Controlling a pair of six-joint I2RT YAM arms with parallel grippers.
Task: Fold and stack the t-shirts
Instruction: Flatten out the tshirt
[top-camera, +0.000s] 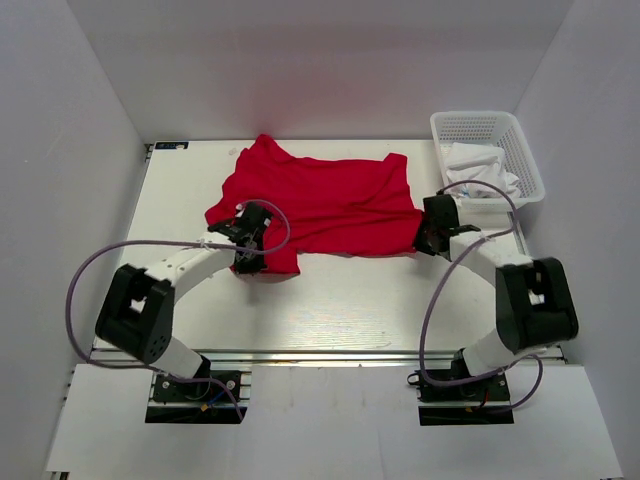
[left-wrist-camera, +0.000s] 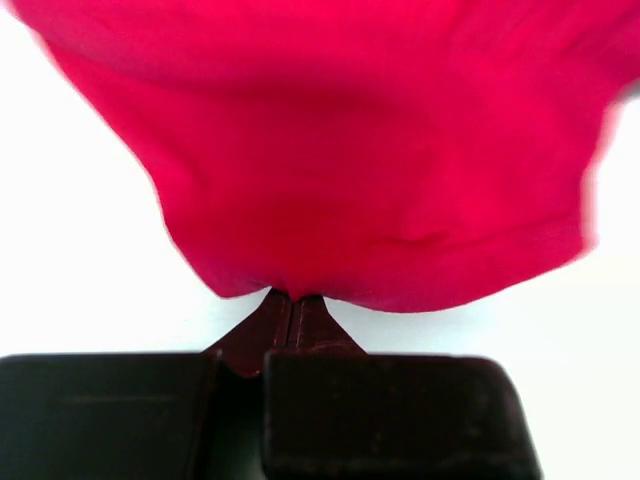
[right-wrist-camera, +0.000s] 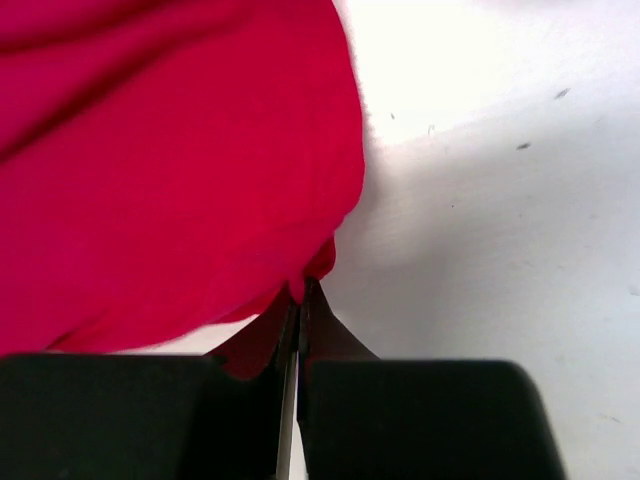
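A bright red t-shirt (top-camera: 320, 205) lies spread and rumpled across the back half of the white table. My left gripper (top-camera: 247, 262) is shut on the shirt's near left edge; in the left wrist view its tips (left-wrist-camera: 293, 297) pinch the red cloth (left-wrist-camera: 370, 150). My right gripper (top-camera: 424, 245) is shut on the shirt's near right corner; in the right wrist view its tips (right-wrist-camera: 303, 290) pinch the edge of the red cloth (right-wrist-camera: 170, 170). Both hold the fabric low, close to the table.
A white mesh basket (top-camera: 528, 155) with white cloth (top-camera: 480, 170) in it stands at the back right, just behind my right arm. White walls enclose the table on three sides. The table's bare surface (top-camera: 340, 300) lies in front of the shirt.
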